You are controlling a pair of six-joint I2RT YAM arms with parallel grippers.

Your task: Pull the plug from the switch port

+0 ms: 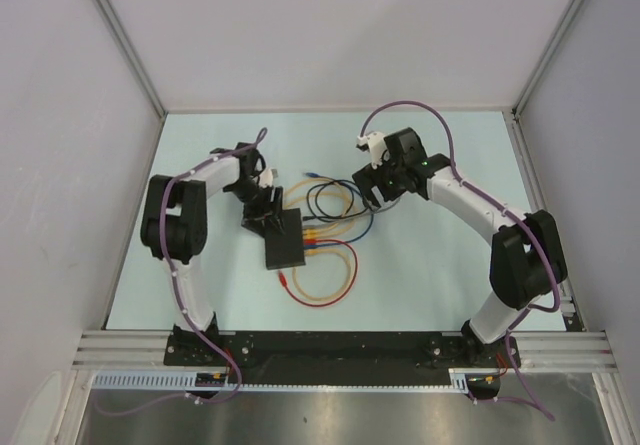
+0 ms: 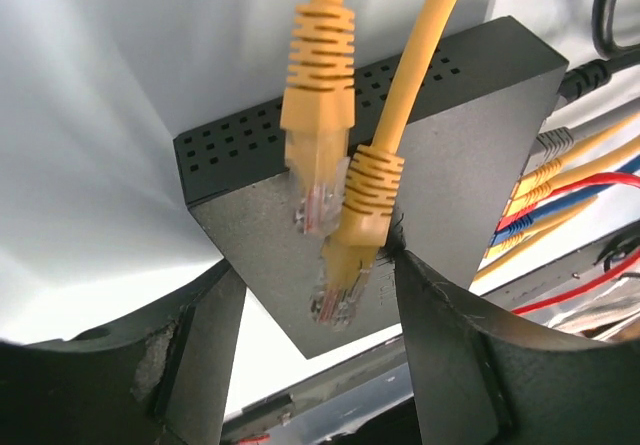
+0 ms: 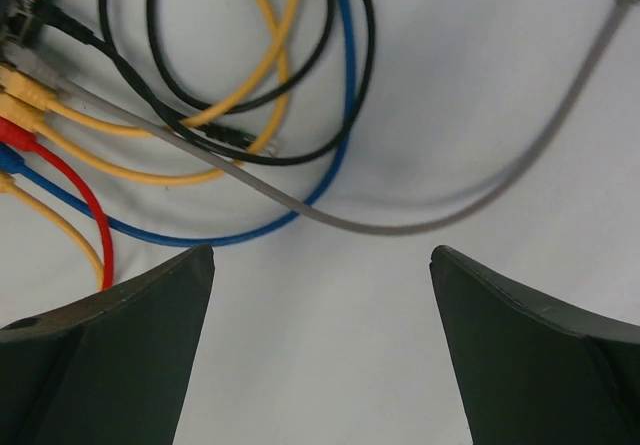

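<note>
The switch [image 1: 284, 241] is a flat black box left of the table's middle. Several cables, yellow, red, blue and grey, are plugged into the sockets on its right edge [image 1: 312, 237]. My left gripper [image 1: 262, 208] sits over its far left corner. In the left wrist view one finger is beside the left edge of the switch [image 2: 450, 155] and the other is over its top, so the gripper [image 2: 315, 265] is not shut on it. Two loose yellow plugs [image 2: 318, 180] hang in front of the switch in that view. My right gripper [image 1: 372, 193] is open and empty over the cables [image 3: 322, 255]. The plugged-in ends [image 3: 20, 90] show at the right wrist view's upper left.
Loops of yellow, black and blue cable [image 1: 335, 203] lie between the grippers. A red and yellow loop [image 1: 335, 275] lies in front of the switch, with a loose red plug [image 1: 283, 277]. A grey cable [image 3: 400, 227] crosses just beyond the right fingers. Walls enclose the table on three sides.
</note>
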